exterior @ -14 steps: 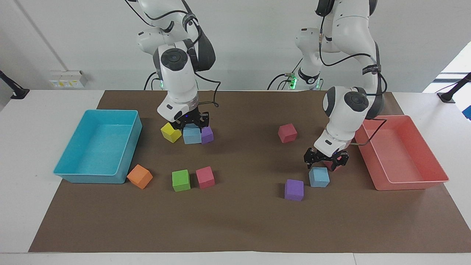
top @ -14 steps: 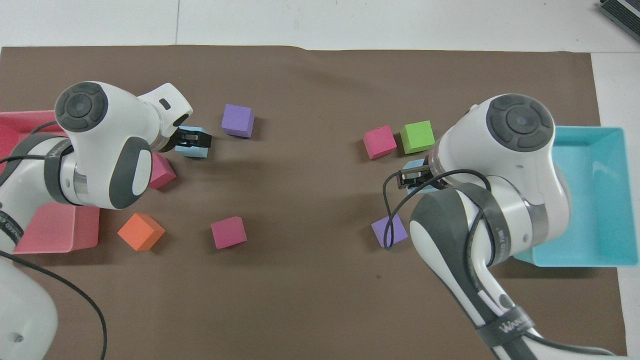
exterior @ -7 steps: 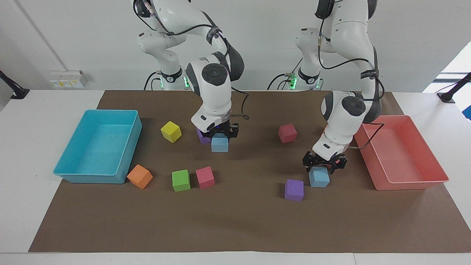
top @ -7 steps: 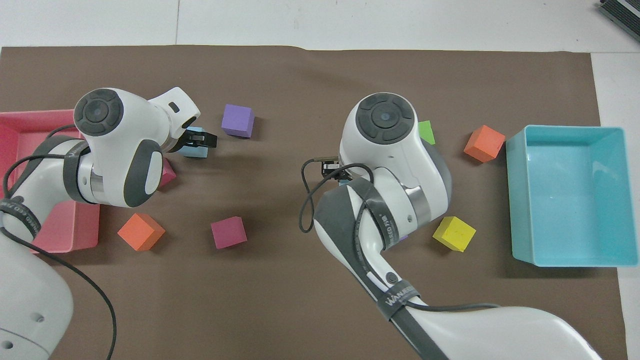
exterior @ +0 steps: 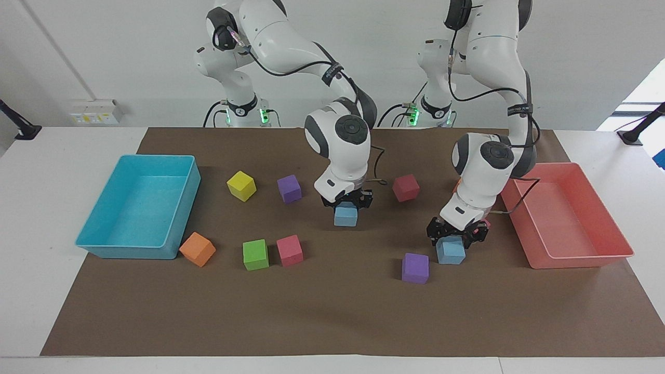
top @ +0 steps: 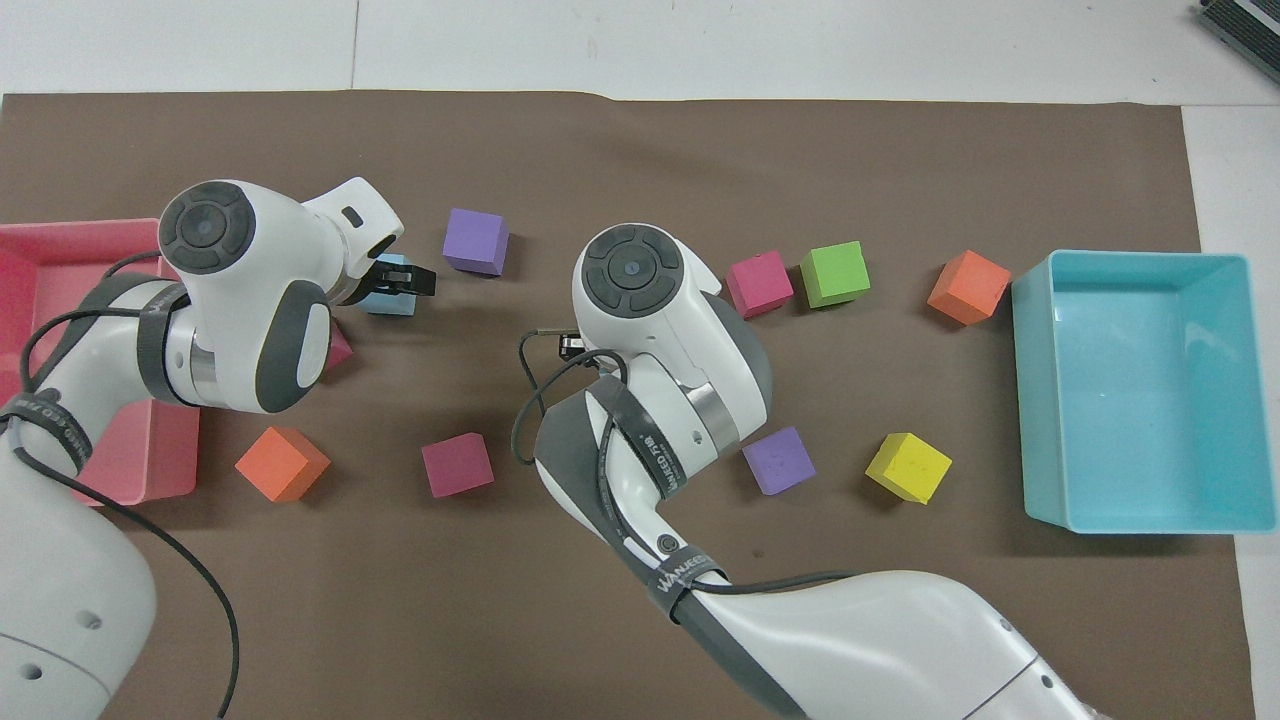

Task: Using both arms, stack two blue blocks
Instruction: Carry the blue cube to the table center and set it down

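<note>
Right gripper [exterior: 346, 201] clamped on one small sky-blue foam cube [exterior: 345, 215], carrying it over mid-mat, between the purple cube [exterior: 289, 188] and magenta cube [exterior: 406, 187]. Left gripper [exterior: 457, 235] down around the second sky-blue foam cube [exterior: 450, 251], fingers straddling it, can't tell if actually squeezing. Sitting on the brown mat [exterior: 332, 311], just beside another purple cube [exterior: 415, 268], near the salmon-pink plastic bin [exterior: 618, 244] at the left arm's end.
</note>
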You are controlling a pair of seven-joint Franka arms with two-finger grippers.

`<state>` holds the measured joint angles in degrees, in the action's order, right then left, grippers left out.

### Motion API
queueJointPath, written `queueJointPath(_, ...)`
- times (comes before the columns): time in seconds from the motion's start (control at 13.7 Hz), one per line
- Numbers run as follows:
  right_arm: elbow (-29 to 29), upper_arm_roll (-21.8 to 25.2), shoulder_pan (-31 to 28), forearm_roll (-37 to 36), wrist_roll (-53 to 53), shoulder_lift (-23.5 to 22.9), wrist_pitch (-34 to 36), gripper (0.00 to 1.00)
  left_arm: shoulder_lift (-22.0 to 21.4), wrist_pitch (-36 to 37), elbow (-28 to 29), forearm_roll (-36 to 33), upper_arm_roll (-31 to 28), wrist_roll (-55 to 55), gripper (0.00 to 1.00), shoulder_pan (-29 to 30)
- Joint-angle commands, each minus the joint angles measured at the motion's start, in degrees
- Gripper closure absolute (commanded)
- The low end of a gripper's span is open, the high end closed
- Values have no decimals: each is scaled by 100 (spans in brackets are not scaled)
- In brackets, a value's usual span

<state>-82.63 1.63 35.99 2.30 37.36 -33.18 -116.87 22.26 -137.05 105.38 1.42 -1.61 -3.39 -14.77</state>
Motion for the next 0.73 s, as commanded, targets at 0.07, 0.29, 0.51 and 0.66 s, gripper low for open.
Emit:
queueJointPath(0.07,-183,-13,22,113,9,-65,-380,100,6,-164,79,34,-67,-47,0,-34)
queueJointPath(0.29,-657,-13,22,113,-247,49,-634,100,6,-164,88,34,-67,-47,0,-17)
queueJointPath(0.51,-746,-13,31,86,-404,31,-652,100,15,-173,88,43,-67,-47,0,-17)
queueJointPath(0.66,-737,-13,40,69,-624,40,-556,100,102,-234,88,34,-67,-56,0,-43)
